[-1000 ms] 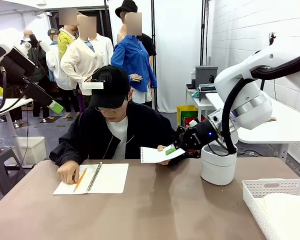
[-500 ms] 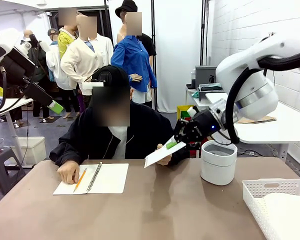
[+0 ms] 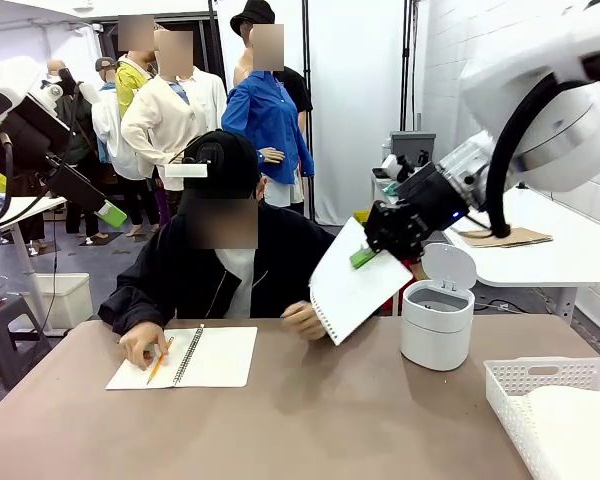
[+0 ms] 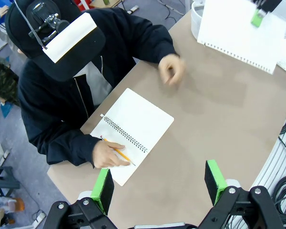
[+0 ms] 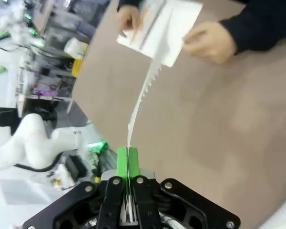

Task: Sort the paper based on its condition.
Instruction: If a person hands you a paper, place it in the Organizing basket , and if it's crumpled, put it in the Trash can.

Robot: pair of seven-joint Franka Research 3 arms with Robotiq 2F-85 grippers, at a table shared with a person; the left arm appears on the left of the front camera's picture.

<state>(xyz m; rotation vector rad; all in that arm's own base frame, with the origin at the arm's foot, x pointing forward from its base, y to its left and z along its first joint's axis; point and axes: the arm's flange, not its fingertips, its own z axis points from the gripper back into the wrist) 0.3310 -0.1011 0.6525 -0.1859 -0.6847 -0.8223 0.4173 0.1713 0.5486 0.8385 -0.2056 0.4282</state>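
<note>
One sheet of paper (image 3: 352,292) hangs tilted in the air above the table's far middle, its perforated edge lowest. My right gripper (image 3: 364,257) is shut on its upper edge. In the right wrist view the paper (image 5: 142,93) runs edge-on away from the shut right gripper (image 5: 127,162). The left wrist view shows the same paper (image 4: 240,29) at the top right. My left gripper (image 3: 109,213) is raised at the far left, off the table, and stands open (image 4: 158,180) with nothing between its fingers.
A person sits at the far side, one hand with a pencil on an open spiral notebook (image 3: 185,357), the other hand (image 3: 305,320) resting below the sheet. A white bin (image 3: 437,328) with its lid up stands to the right. A white basket (image 3: 555,380) sits front right.
My right gripper has lifted the sheet up and to the right, out of the person's hand, which dropped to the table. The bin's lid has come into view. The left arm has not moved.
</note>
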